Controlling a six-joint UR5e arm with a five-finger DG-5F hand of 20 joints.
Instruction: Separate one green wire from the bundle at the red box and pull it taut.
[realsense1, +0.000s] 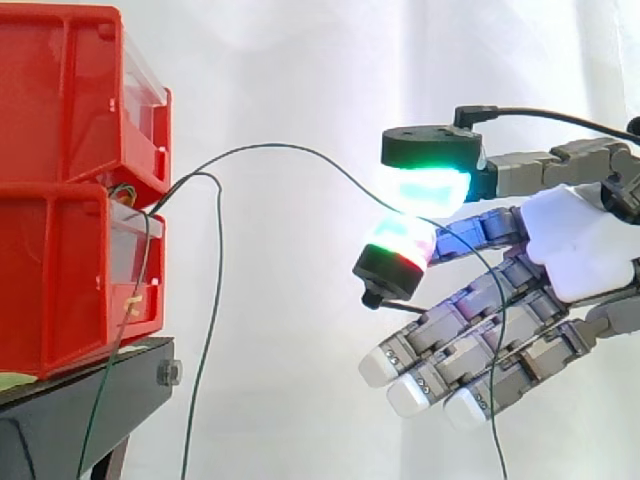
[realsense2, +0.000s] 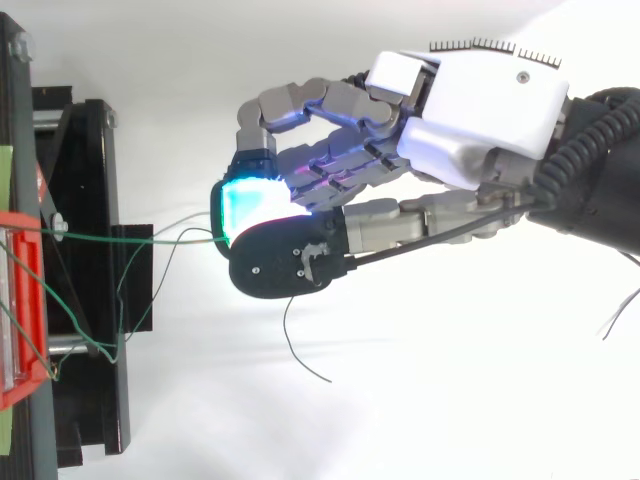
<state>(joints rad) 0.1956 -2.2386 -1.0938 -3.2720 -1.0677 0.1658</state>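
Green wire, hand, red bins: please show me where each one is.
green wire (realsense1: 270, 146), side view, top of its arc between bins and hand.
hand (realsense1: 575, 245), side view, its white shell.
red bins (realsense1: 60, 280), side view, side wall of the lower bin.

Bins (realsense1: 60, 180) left, wire (realsense1: 270, 146) between, hand (realsense1: 575, 240) right

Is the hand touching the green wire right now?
Touching. Side view: the green wire arcs from the red box straight into the pinch between the hand's glowing pads.
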